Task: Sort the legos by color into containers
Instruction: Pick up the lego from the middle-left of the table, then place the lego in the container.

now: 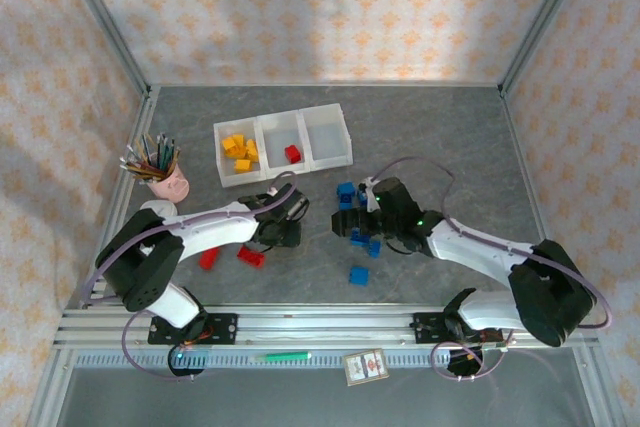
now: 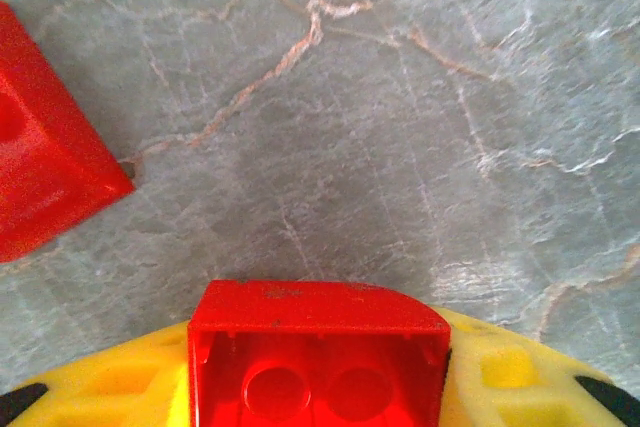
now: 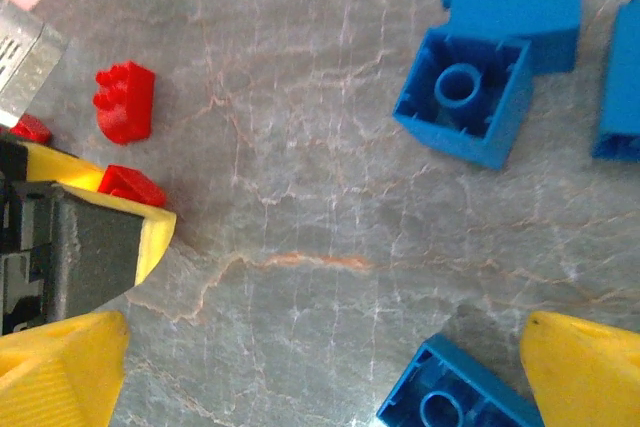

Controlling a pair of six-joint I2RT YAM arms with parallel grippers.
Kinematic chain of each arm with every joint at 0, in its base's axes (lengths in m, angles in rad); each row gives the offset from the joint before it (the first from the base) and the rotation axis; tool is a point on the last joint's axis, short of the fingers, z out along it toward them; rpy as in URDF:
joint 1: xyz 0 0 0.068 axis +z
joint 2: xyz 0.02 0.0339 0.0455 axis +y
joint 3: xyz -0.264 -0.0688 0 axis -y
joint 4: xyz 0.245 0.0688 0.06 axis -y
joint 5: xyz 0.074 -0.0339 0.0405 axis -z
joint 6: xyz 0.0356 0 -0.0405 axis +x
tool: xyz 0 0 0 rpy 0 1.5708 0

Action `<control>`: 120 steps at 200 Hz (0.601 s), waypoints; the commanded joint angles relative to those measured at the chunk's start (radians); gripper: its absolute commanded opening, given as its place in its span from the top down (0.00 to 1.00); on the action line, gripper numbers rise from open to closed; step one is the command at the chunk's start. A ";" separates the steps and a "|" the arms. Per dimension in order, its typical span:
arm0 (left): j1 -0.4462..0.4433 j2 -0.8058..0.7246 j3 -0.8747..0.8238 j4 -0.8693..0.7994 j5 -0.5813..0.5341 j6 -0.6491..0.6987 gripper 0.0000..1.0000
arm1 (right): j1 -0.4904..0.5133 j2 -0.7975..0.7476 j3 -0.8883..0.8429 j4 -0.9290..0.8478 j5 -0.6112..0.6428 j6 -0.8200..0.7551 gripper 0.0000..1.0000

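Between the yellow fingers of the left gripper (image 2: 320,372), a red brick (image 2: 318,319) is clamped. The right gripper (image 3: 320,377) is spread wide over loose blue legos (image 3: 465,97). Yellow legos (image 1: 239,150) are held in the left bin of the containers (image 1: 327,137). Print on the card (image 1: 365,365) cannot be read.

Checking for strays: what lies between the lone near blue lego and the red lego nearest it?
Nothing: top view shows bare tabletop between the blue lego and the red lego.

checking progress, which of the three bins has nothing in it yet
The rightmost bin; the left bin holds yellow legos, the middle bin a red lego.
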 commanded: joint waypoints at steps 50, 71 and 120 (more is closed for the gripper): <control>0.100 0.026 0.329 -0.023 -0.178 0.079 0.57 | -0.061 0.020 0.151 -0.012 0.041 0.014 0.00; 0.157 0.116 0.441 -0.010 -0.212 0.111 0.57 | -0.076 0.048 0.181 0.004 0.044 0.036 0.00; 0.271 0.367 0.725 -0.022 -0.280 0.171 0.57 | -0.105 0.095 0.206 0.044 0.045 0.053 0.00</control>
